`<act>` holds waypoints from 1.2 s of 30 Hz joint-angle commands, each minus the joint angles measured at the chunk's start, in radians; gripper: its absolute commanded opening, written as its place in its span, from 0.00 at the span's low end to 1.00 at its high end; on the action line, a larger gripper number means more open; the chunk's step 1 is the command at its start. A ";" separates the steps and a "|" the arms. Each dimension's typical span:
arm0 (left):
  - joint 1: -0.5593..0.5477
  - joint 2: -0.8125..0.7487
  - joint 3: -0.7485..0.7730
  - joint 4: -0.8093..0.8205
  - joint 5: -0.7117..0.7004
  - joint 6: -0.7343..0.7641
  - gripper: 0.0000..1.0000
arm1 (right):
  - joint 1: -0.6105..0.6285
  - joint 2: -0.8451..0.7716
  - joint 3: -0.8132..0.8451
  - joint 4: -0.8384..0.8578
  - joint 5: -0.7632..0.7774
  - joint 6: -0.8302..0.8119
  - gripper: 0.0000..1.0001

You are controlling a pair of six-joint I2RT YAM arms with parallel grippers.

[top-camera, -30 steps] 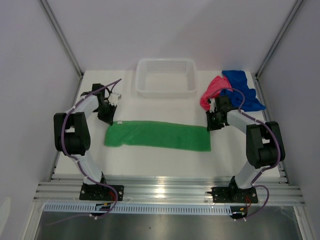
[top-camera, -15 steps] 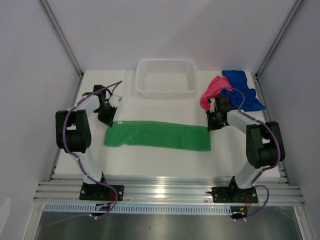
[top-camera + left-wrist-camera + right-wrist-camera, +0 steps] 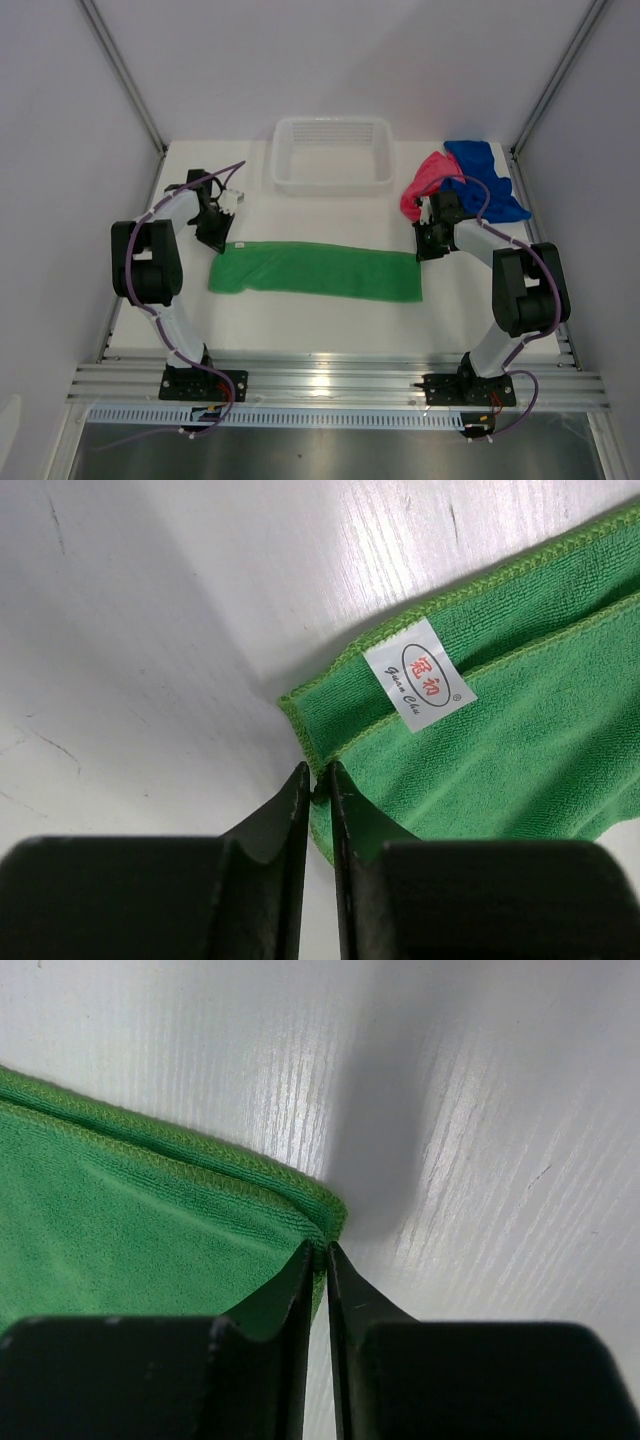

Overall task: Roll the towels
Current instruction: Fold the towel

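Observation:
The green towel [image 3: 315,270] lies flat as a long folded strip across the middle of the table. My left gripper [image 3: 218,243] is at its far left corner. In the left wrist view the left gripper [image 3: 318,780] is shut on the hem of the green towel [image 3: 520,740], just below the white label [image 3: 420,688]. My right gripper [image 3: 422,252] is at the far right corner. In the right wrist view that gripper [image 3: 319,1250] pinches the folded corner of the green towel [image 3: 120,1230]. The pink-red towel [image 3: 422,185] and the blue towel [image 3: 485,175] lie crumpled at the back right.
A white slotted basket [image 3: 333,184] stands at the back centre. The crumpled pink-red and blue towels lie just behind the right arm's wrist. Aluminium rails run along the near table edge, and frame posts stand at the back corners.
The left arm's elbow has shifted slightly to the right. The green towel and the right arm look unchanged from above.

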State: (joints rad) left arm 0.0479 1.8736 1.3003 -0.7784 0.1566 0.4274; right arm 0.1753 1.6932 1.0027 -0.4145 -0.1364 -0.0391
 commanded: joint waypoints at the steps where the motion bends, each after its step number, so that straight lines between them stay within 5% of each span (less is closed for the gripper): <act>1: -0.002 -0.039 0.021 0.013 0.000 0.008 0.17 | 0.000 -0.027 0.034 -0.007 0.031 -0.010 0.14; 25: -0.013 -0.018 0.014 0.015 -0.051 -0.001 0.23 | 0.000 -0.029 0.013 -0.004 0.015 -0.010 0.17; 36: -0.019 0.007 0.033 -0.028 0.004 0.002 0.18 | -0.002 -0.032 -0.001 0.000 0.015 -0.015 0.16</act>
State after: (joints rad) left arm 0.0387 1.8828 1.3010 -0.7856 0.1333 0.4267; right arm 0.1753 1.6928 1.0027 -0.4160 -0.1215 -0.0422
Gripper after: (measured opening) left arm 0.180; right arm 0.159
